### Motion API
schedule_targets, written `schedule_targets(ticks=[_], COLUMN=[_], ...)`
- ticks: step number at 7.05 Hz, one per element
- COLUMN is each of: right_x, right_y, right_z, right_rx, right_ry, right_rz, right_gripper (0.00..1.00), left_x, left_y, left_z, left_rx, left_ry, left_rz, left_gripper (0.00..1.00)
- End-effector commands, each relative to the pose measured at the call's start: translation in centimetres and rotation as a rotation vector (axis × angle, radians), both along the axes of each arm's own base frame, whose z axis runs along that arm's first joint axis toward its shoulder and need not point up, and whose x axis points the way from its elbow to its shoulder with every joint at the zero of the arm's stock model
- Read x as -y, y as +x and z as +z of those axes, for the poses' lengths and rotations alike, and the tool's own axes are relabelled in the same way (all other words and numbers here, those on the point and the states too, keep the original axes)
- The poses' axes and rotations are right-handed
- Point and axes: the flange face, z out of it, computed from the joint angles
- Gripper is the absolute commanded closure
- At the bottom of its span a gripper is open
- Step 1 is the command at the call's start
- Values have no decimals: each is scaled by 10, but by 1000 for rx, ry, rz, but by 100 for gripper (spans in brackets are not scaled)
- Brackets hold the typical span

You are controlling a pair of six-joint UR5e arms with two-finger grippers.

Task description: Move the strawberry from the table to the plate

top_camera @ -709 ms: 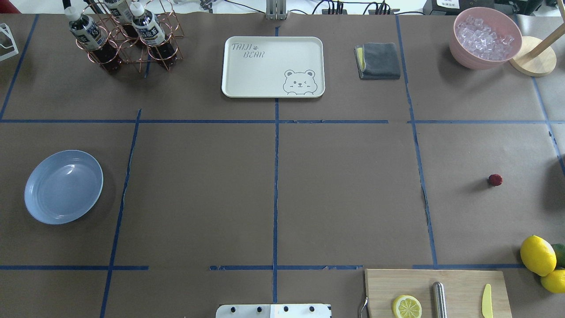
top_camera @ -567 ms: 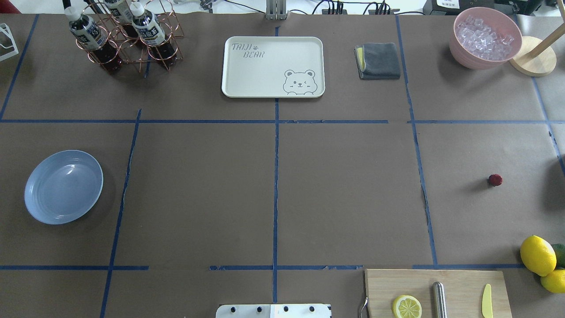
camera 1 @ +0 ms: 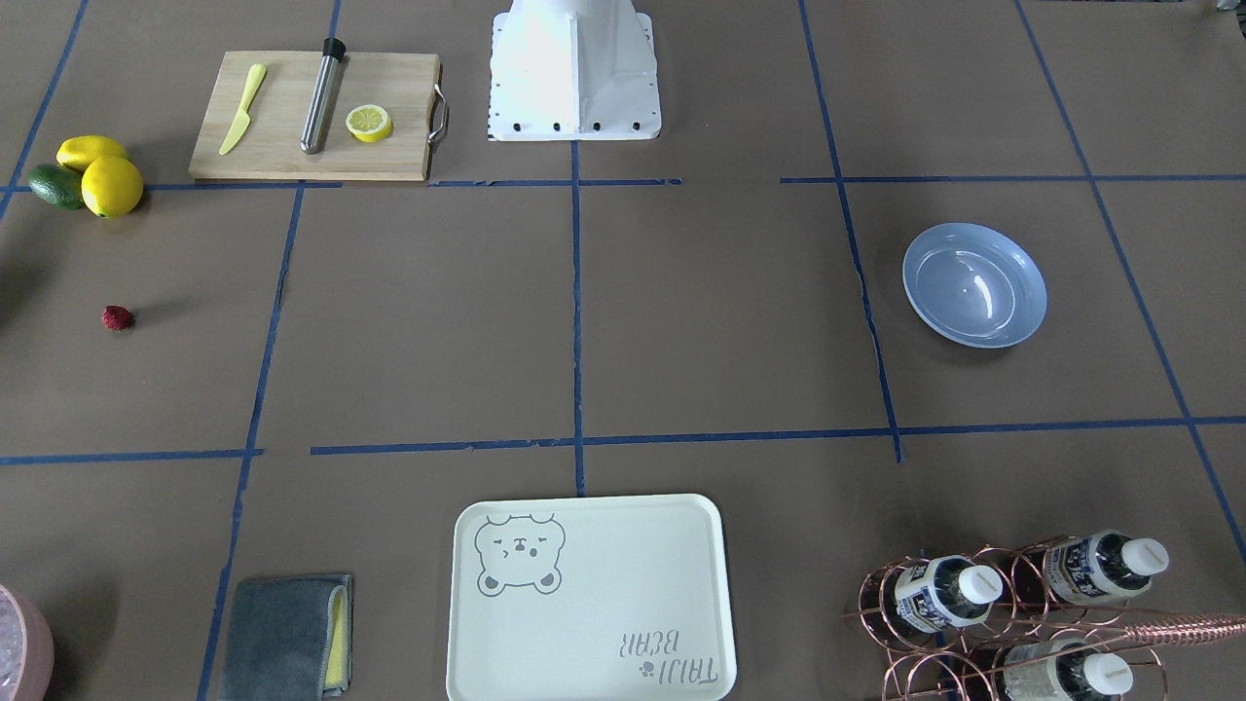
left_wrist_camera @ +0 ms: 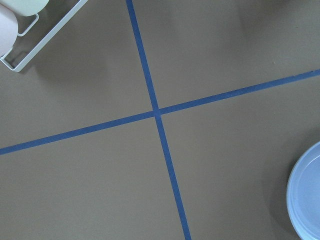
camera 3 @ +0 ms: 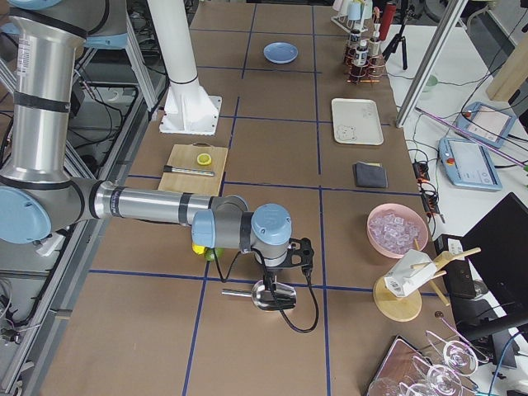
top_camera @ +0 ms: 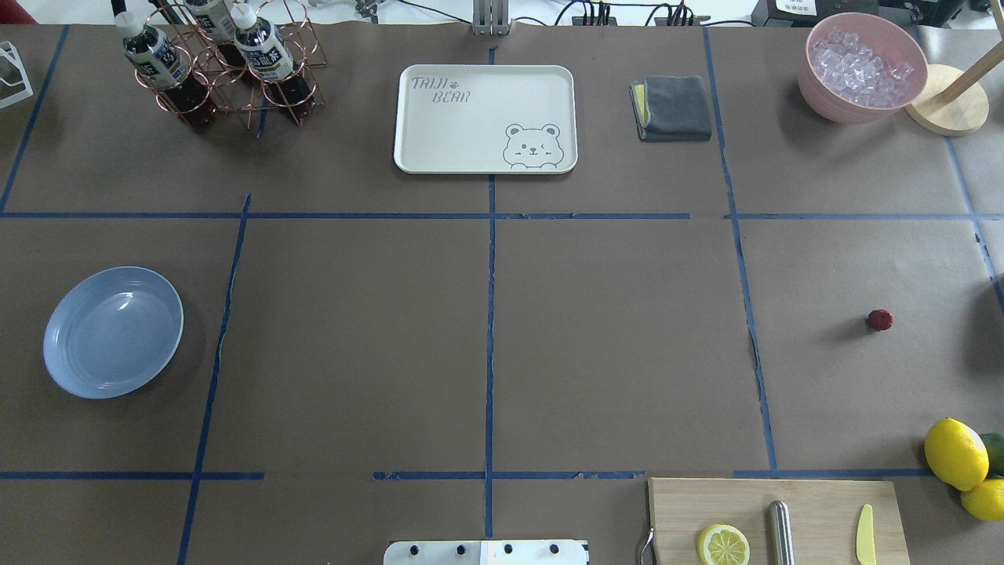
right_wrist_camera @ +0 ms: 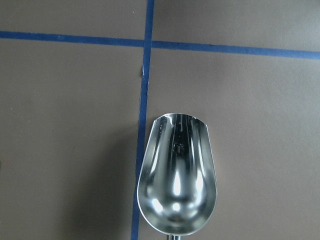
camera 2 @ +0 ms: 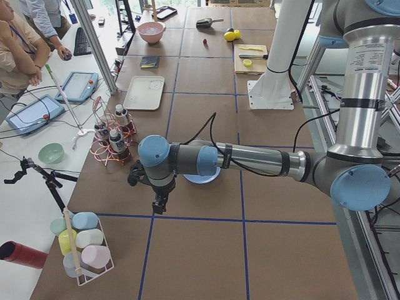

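Two claws, spread unclear

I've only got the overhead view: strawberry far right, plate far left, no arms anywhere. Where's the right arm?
Observer: The right tool hangs beyond your view's right edge, above a metal scoop.
Operator: Open or shut?
Observer: Cannot tell; the right wrist view shows only the scoop, no fingers.
Operator: And the left arm?
Observer: The left tool hangs past the plate, above a blue tape crossing.
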Motion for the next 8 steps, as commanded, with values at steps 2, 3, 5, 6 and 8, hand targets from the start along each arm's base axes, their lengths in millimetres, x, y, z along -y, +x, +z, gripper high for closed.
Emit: schedule_targets(ticks=[2, 3, 5, 6, 8], right_x=[52, 64, 64, 64, 51], right_y=[0, -2, -2, -2, -3], right_z=[-61, -73, -78, -77, -69], right_rx=[-4, 33, 45, 27, 30], right_ry=[267, 185, 186, 271, 346], right_rz=[19, 120, 135, 74, 30], right_gripper=[0, 0, 0, 0, 0], left_x=[1, 8, 13, 22, 22], left_y=[0, 0, 1, 6, 46], left_z=[-54, -67, -94, -91, -76], left_rx=[18, 6, 5, -3, -123], left_ry=[155, 262, 484, 581, 544], left_rz=[10, 5, 6, 17, 5], left_gripper=[0, 0, 0, 0, 0])
